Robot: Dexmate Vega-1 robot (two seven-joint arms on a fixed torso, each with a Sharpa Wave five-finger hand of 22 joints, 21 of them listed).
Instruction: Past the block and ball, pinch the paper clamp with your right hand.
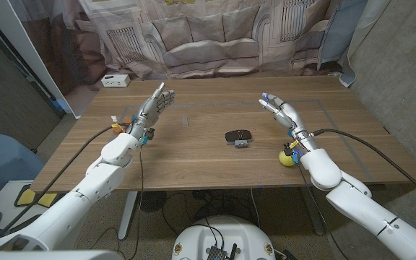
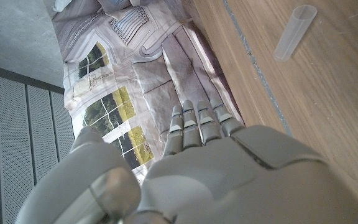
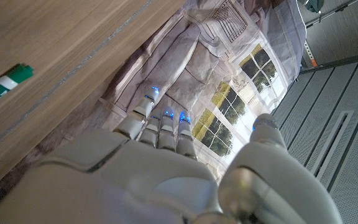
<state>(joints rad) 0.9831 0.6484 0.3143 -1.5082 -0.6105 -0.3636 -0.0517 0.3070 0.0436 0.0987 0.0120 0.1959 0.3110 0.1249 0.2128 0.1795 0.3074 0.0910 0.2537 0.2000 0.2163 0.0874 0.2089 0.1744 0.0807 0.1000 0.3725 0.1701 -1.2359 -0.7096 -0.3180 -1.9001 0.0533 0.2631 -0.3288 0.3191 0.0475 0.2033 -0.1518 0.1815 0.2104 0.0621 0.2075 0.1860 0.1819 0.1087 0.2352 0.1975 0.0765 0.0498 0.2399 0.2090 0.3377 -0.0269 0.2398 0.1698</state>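
The paper clamp [image 1: 238, 137] is seen lying on the wooden table [image 1: 193, 162], near its middle and slightly toward the near edge, with a small grey part just at its near side. No hand touches it. The right hand [image 1: 280, 110] is held raised to the clamp's right and a little farther back, fingers extended and apart, nothing held; in the right wrist view it [image 3: 166, 168] is seen from behind with its fingers straight. A yellow ball [image 1: 287, 157] lies near the right forearm, close to the near edge; an orange block shows by the left wrist. The left hand [image 1: 154, 105] is raised well to the left, fingers likewise spread and empty.

A risk is judged in the ball's place: it could be knocked by the forearm or wrist as the hand swings left and down, and rolled off the near edge. The clamp lies low and flat, so it may be pushed along the wood by a fingertip rather than pinched.

Open table is left between the right hand and the clamp, and on the far side. A clear tube [image 2: 294, 32] lies beyond the left hand, and a green-capped marker [image 3: 2, 87] beyond the right.
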